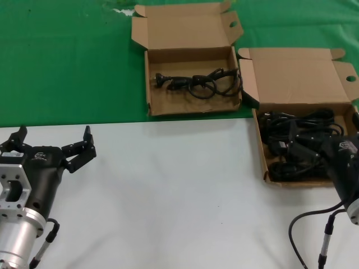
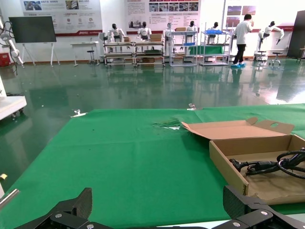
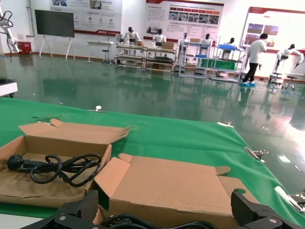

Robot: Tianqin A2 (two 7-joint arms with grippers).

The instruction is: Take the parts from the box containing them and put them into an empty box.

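The wide box containing the parts (image 1: 262, 147) lies at the right, full of tangled black cords (image 1: 300, 126). My right gripper (image 1: 297, 152) hovers low over this pile, open, with nothing between its fingers. In the right wrist view the right gripper (image 3: 167, 215) spans the box's lid (image 3: 167, 188), and cords (image 3: 143, 222) show just below it. The squarer box (image 1: 193, 106) at the back centre holds one cord (image 1: 196, 83), which the right wrist view (image 3: 55, 168) and the left wrist view (image 2: 269, 166) also show. My left gripper (image 1: 53, 144) rests open at the near left.
A green cloth (image 1: 67, 61) covers the far half of the table, and a white surface (image 1: 168, 190) covers the near half. Both boxes' lids stand open toward the back. The two boxes sit close together, almost touching at one corner.
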